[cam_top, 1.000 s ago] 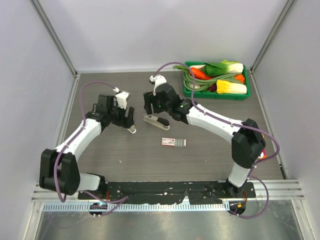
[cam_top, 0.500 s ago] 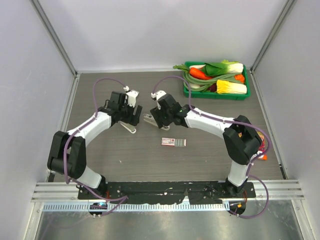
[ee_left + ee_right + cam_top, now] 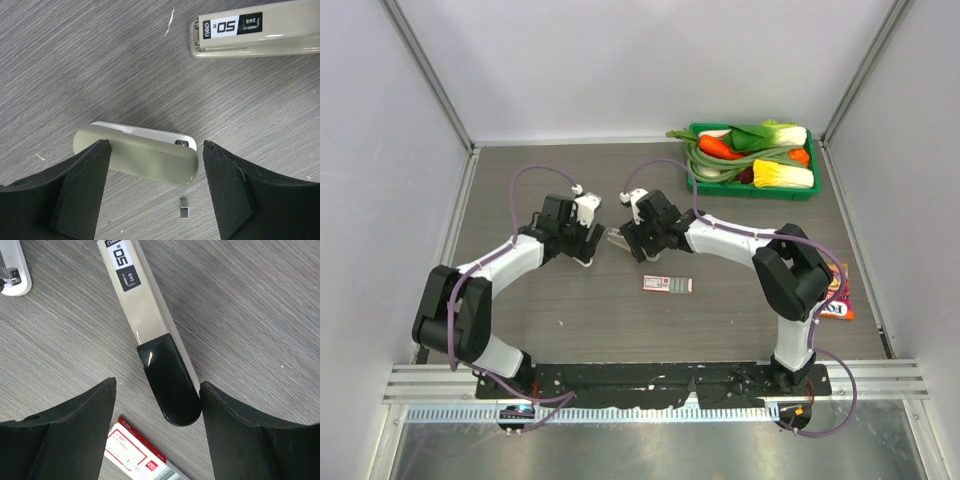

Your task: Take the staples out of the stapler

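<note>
The stapler [image 3: 135, 160], a small oblong piece with a beige top over a white base, lies flat on the table. My left gripper [image 3: 156, 150] is open and straddles it lengthwise, its left finger at the stapler's end and the right finger a little clear. A tiny silvery staple piece [image 3: 184, 207] lies on the table just beside it. A longer beige bar marked "50 24/6" [image 3: 142, 305] with a black end [image 3: 170, 382] lies close by. My right gripper [image 3: 157, 385] is open around that black end. In the top view the grippers [image 3: 585, 250] [image 3: 628, 243] are close together.
The flat pink-and-white box [image 3: 667, 284] lies just in front of the right gripper and also shows in the right wrist view [image 3: 137, 455]. A green tray [image 3: 760, 194] of toy vegetables stands at the back right. A red-orange packet [image 3: 837, 306] lies by the right arm's elbow.
Both grippers have moved down, the left over the small stapler, the right over the longer bar's black end. The pieces on the table have not moved.
</note>
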Action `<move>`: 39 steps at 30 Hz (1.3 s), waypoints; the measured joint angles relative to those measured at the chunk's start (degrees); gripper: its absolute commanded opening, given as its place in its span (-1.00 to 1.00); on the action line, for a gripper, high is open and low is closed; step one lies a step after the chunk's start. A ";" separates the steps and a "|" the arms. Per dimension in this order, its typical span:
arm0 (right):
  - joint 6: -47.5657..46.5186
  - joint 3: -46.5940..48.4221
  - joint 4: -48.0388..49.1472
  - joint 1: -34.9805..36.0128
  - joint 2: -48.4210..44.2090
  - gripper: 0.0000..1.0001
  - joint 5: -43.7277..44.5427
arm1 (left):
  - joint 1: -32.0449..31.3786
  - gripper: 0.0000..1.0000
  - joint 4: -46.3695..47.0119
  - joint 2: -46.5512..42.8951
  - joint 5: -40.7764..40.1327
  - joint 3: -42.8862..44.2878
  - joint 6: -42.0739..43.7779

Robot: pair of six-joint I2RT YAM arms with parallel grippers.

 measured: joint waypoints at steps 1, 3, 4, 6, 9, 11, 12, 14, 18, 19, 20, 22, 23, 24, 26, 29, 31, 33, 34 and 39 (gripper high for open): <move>-0.04 0.04 -0.02 0.00 0.37 0.41 -0.39 | -0.02 0.55 0.00 -0.17 0.00 -0.35 0.63; -0.04 0.28 -0.04 0.02 0.94 0.37 -1.05 | -0.04 0.55 0.11 -0.66 -0.02 -0.87 1.53; -0.02 0.48 -0.07 0.02 1.16 0.30 -1.40 | -0.04 0.55 0.11 -0.96 0.00 -1.16 2.12; 0.04 1.11 -0.04 0.02 1.66 0.14 -1.95 | -0.02 0.56 0.13 -1.62 -0.02 -1.81 2.97; 0.48 1.53 0.00 0.02 2.10 -0.07 -2.29 | -0.04 0.57 0.02 -2.21 0.00 -2.25 4.24; 0.83 1.55 0.02 0.24 2.16 -0.30 -2.14 | -0.04 0.58 -0.13 -2.69 0.02 -2.29 4.70; 1.09 1.55 0.02 0.44 2.19 -0.39 -2.10 | -0.04 0.59 -0.31 -3.13 0.02 -2.29 4.81; 1.99 1.60 0.33 1.09 2.19 -0.61 -1.36 | -0.02 0.61 -1.01 -4.24 0.09 -2.12 4.74; 3.32 1.60 0.59 1.81 2.23 -0.65 0.68 | -0.04 0.61 -3.43 -7.02 1.36 0.11 2.97; 3.58 1.62 0.61 1.90 2.27 -0.58 0.98 | -0.04 0.61 -3.69 -7.61 1.90 0.94 2.14; 3.82 1.75 0.48 1.92 2.36 -0.46 1.09 | -0.04 0.61 -4.00 -8.13 2.38 1.73 1.70; 4.28 2.91 -0.09 1.97 3.26 -0.24 1.27 | -0.04 0.61 -4.76 -8.83 3.50 3.45 0.31; 4.39 3.85 -0.35 2.05 3.85 -0.24 1.42 | -0.04 0.61 -4.98 -8.98 3.93 4.20 -0.17; 4.46 4.81 -0.68 2.29 4.55 -0.24 1.60 | -0.04 0.61 -5.14 -9.03 4.31 4.68 -0.70; 4.50 5.97 -0.83 2.43 5.42 -0.27 2.14 | -0.04 0.61 -5.27 -9.05 4.90 5.09 -1.27; 4.57 6.40 -1.01 2.84 5.70 -0.34 3.30 | -0.04 0.61 -6.38 -9.05 5.18 5.09 -1.90; 4.59 6.40 -1.01 3.06 5.70 -0.32 3.82 | -0.04 0.61 -6.49 -9.05 5.18 5.07 -2.27; 4.59 6.40 -1.03 3.10 5.73 -0.18 4.02 | -0.04 0.61 -6.51 -9.05 5.18 5.07 -2.36; 4.59 6.47 -1.07 3.10 5.77 -0.12 4.04 | -0.04 0.61 -6.54 -9.05 5.16 5.07 -2.36; 4.79 8.79 -2.67 3.10 7.67 0.01 4.20 | -0.04 0.61 -6.78 -9.05 5.16 5.07 -2.51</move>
